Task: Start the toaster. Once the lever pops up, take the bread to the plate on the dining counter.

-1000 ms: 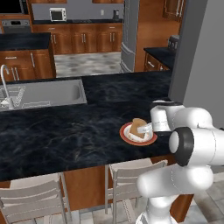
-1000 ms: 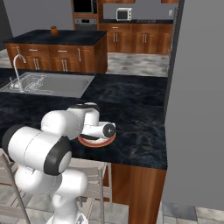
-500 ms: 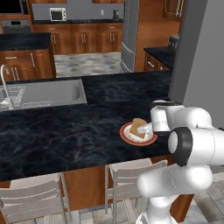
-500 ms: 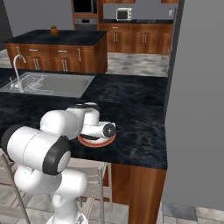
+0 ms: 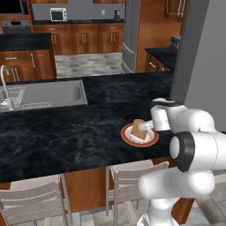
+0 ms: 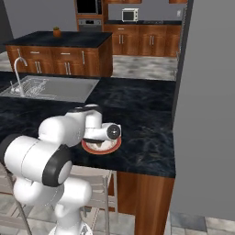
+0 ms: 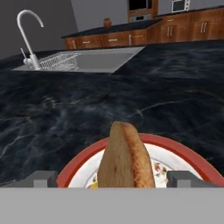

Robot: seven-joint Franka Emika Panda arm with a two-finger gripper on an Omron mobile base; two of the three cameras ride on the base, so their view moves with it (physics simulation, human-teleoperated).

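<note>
The pincer (image 7: 113,179) stood released, its fingertips (image 7: 43,178) spread wide on either side of the bread (image 7: 126,158) without touching it. The bread (image 5: 138,129) stood tilted on edge within the plate (image 5: 152,140), which carried nothing else apart from a small floral print on its pale centre. The plate (image 6: 114,146) rested on the dining counter (image 5: 66,137), near its front edge and well apart from the inset sink (image 5: 48,93). No writing was legible.

Dining counter, black marbled stone

The dining counter (image 5: 66,132) carries the plate (image 5: 151,141) directly under the pincer (image 5: 148,126), near the counter's front edge; the inset steel sink (image 5: 44,93) with its faucet (image 5: 5,86) sits well beyond it, far-left.
</note>
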